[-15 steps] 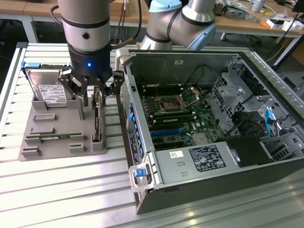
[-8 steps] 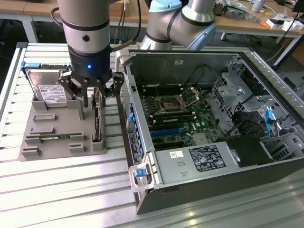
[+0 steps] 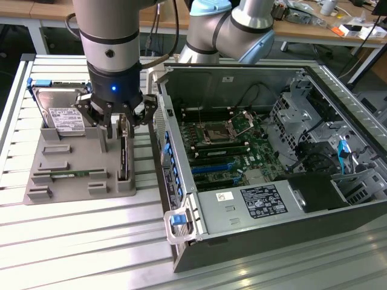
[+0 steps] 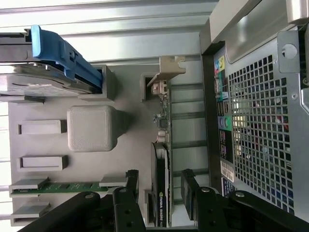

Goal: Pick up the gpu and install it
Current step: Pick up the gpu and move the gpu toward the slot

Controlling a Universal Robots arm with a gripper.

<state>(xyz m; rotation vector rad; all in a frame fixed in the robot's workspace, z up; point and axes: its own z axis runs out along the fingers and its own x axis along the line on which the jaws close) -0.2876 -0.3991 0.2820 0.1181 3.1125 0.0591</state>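
The gpu [image 3: 124, 158] stands on edge in a slot of the grey holder tray [image 3: 72, 158], next to the open computer case. In the wrist view the gpu [image 4: 161, 188] is seen edge-on, with its silver end bracket [image 4: 170, 72] at the far end. My gripper [image 3: 121, 130] hangs straight above the card. Its two black fingers [image 4: 133, 181] straddle the card, one on each side, and a narrow gap shows between each finger and the card. The gripper [image 4: 160, 178] is open and grips nothing.
A silver hard drive [image 3: 60, 115] with a blue clip [image 4: 63, 53] stands at the tray's back. A green memory stick [image 3: 72, 175] lies in a front slot. The open computer case [image 3: 272, 151] with its motherboard [image 3: 230, 145] stands on the exterior view's right, its perforated rear wall [image 4: 260, 121] close beside the card.
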